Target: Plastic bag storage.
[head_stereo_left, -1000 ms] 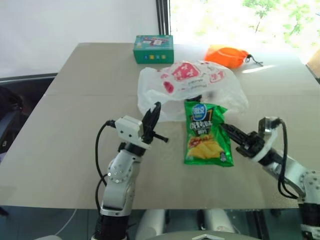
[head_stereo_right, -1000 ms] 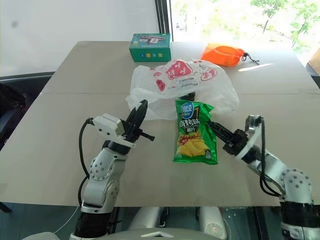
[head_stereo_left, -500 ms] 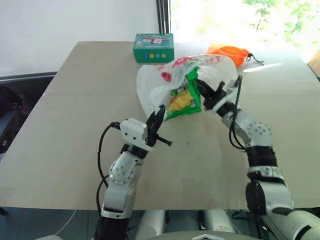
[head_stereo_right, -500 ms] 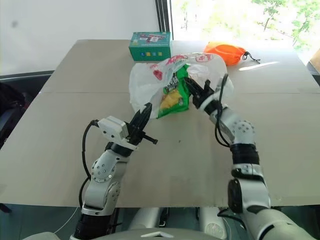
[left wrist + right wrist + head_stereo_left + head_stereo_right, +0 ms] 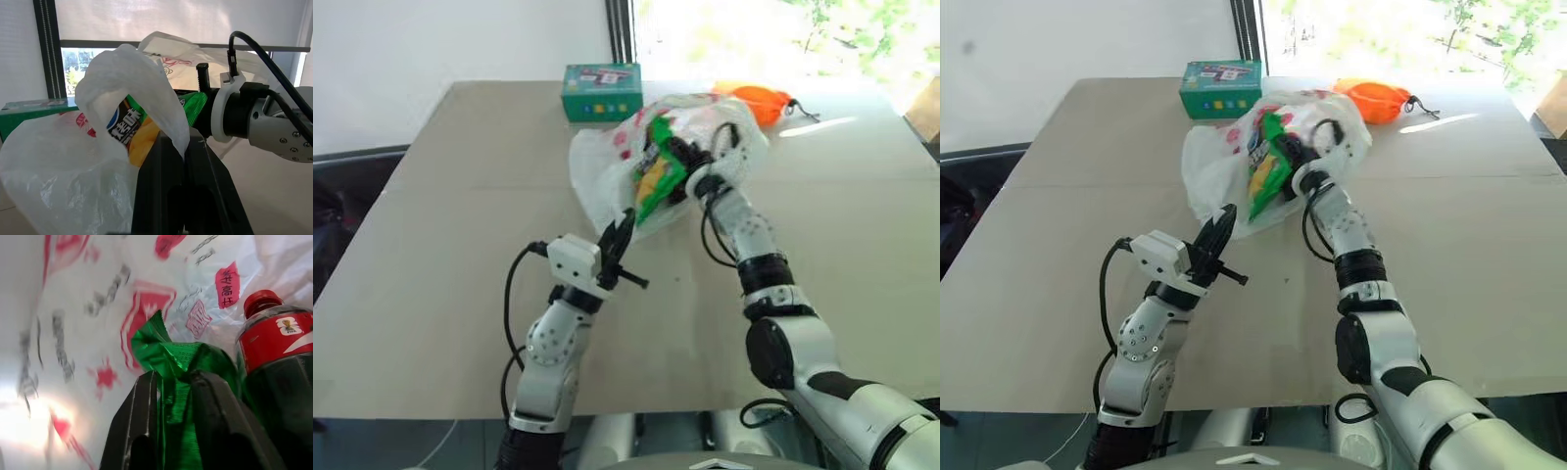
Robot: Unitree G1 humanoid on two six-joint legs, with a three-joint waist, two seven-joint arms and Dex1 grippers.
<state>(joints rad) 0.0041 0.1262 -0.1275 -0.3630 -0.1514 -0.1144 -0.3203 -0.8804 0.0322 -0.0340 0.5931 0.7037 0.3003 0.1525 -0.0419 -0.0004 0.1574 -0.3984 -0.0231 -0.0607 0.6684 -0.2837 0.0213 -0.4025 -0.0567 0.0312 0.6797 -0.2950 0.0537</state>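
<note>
Upper centre of the tabletop: the bag, thin, limp and slippery, is open, its rim at the left tool's shut tips. Inside, the right tool grips the green packet beside a bottle.
</note>
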